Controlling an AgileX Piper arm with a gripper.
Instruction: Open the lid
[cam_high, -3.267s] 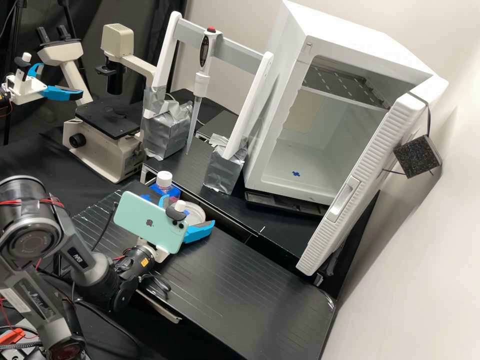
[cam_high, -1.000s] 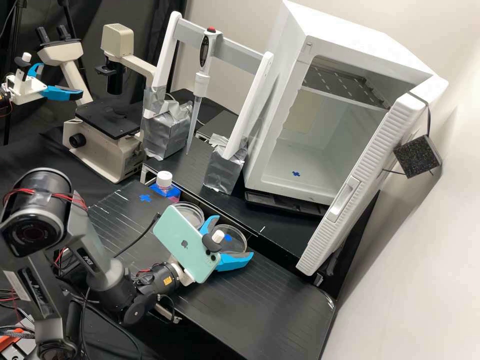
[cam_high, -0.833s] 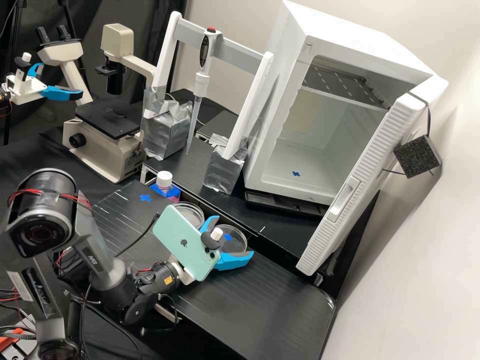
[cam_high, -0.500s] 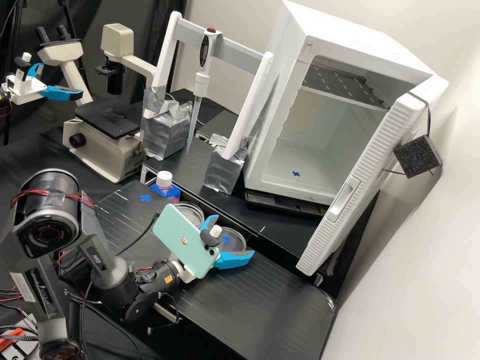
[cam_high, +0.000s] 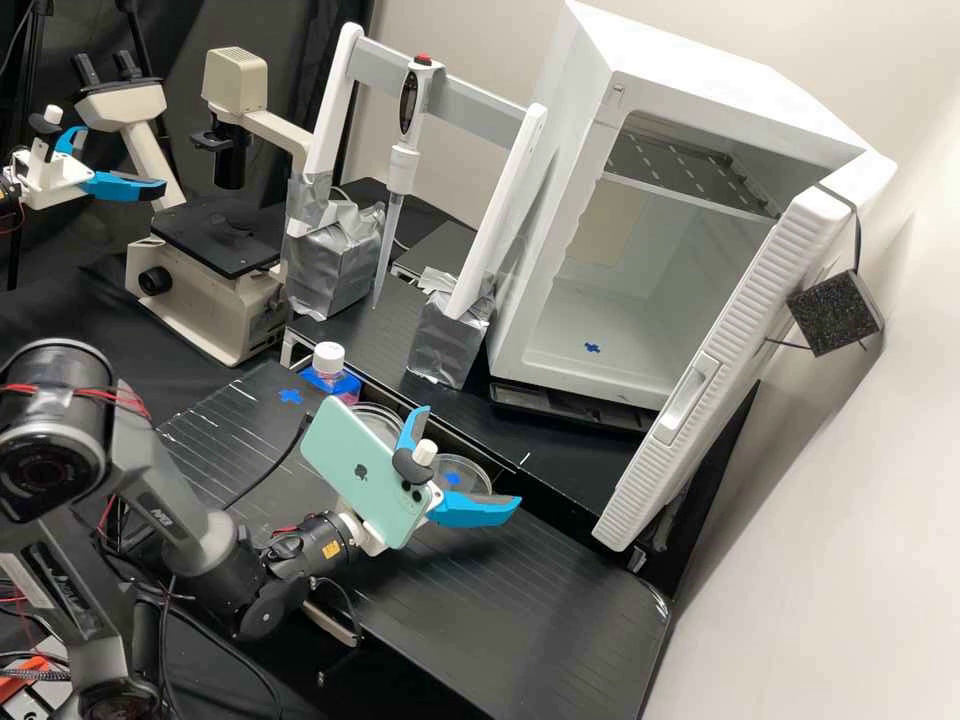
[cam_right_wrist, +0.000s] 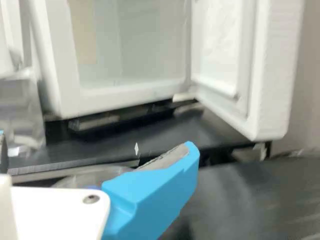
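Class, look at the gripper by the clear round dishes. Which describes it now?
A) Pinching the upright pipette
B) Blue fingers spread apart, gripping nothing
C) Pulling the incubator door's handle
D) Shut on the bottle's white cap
B: the gripper has its two blue fingers wide apart with nothing clamped, and the clear dish beyond it rests on the black bench.

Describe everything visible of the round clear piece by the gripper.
The round clear piece is shallow, with a thin rim, and looks like plastic or glass. It appears flat on the black bench, a blue mark within its outline. The open gripper partly hides it; contact is unclear.
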